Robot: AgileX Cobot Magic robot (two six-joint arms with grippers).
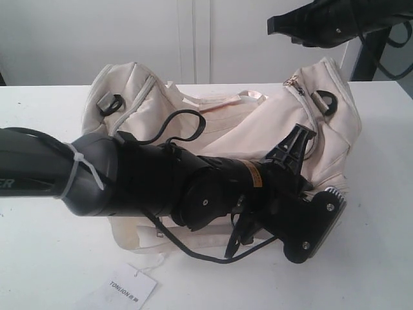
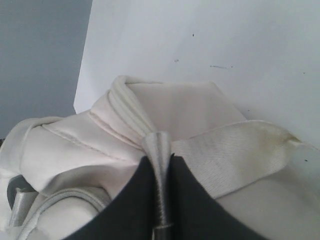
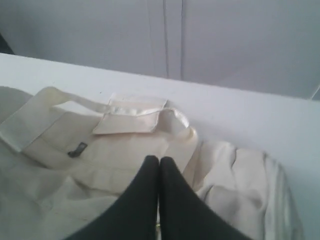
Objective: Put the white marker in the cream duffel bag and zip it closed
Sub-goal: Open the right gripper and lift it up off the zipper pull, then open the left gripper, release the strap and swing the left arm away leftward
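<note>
The cream duffel bag [image 1: 258, 129] lies on the white table [image 1: 51, 258]. My left arm reaches across its front, so that my left gripper [image 1: 332, 197] sits at the bag's right end. In the left wrist view my left gripper [image 2: 159, 157] is shut on a silver-grey zip pull [image 2: 158, 145] at the bag's [image 2: 75, 145] end seam. My right gripper [image 1: 272, 26] hangs above the bag's right end. In the right wrist view my right gripper [image 3: 159, 161] is shut and holds nothing, with the bag [image 3: 100, 165] and its strap handle [image 3: 135, 112] below. The white marker is out of view.
A white paper hang tag [image 1: 132, 290] lies on the table in front of the bag. Black D-rings sit at the bag's left end [image 1: 110, 103] and right end [image 1: 326, 100]. A white wall stands behind the table.
</note>
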